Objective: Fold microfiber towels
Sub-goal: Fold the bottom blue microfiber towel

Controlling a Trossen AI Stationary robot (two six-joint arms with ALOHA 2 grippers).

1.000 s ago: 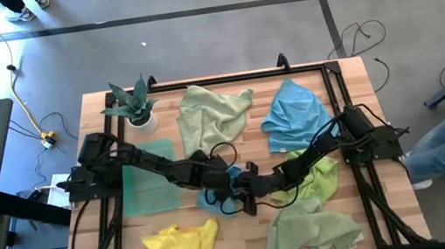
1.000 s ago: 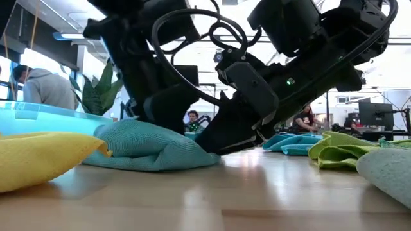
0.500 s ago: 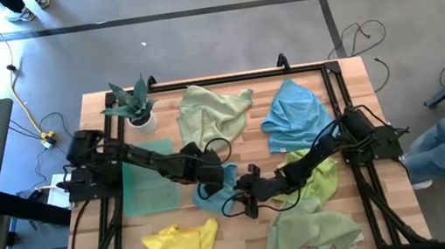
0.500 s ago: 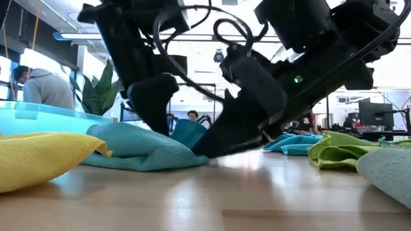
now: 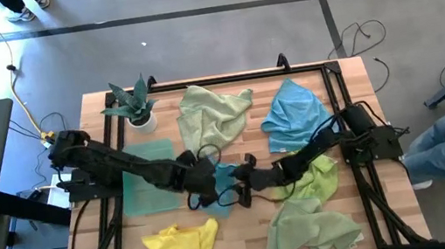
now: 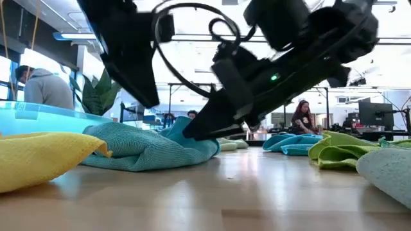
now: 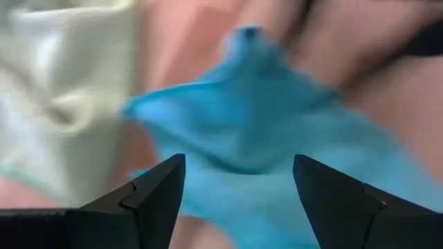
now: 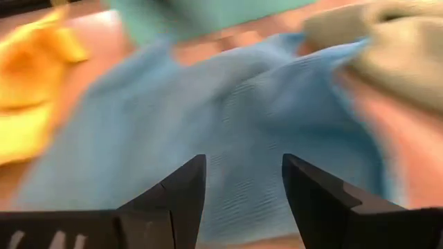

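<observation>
A crumpled teal towel (image 5: 223, 177) lies at the table's middle, its underside on the wood (image 6: 148, 151). My left gripper (image 5: 206, 193) hangs open above the towel's left part, clear of it (image 7: 239, 166). My right gripper (image 8: 242, 162) is open and low at the towel's right side, slanting down toward a raised fold (image 6: 186, 127). A translucent teal plastic bin stands to the left. Yellow (image 5: 182, 241), pale green (image 5: 212, 113), sky blue (image 5: 296, 113) and lime green (image 5: 319, 176) towels lie around it. My right gripper comes at the teal towel's raised fold (image 6: 189, 131) slanting down from the table's right side. Its fingers (image 8: 183, 183) stand apart with towel beyond them. Whether they touch the cloth I cannot tell.
A small potted plant (image 5: 136, 106) stands at the far left corner. Another pale green towel (image 5: 308, 226) lies near the right front. A black frame (image 5: 320, 66) borders the table. People sit in the room behind (image 6: 38, 86).
My left gripper has risen off the teal towel and drawn back toward the table's left edge, staying open. My right gripper has shifted a little toward the towel. The towel's right part now stands up in a higher fold, and more of the towel shows.
</observation>
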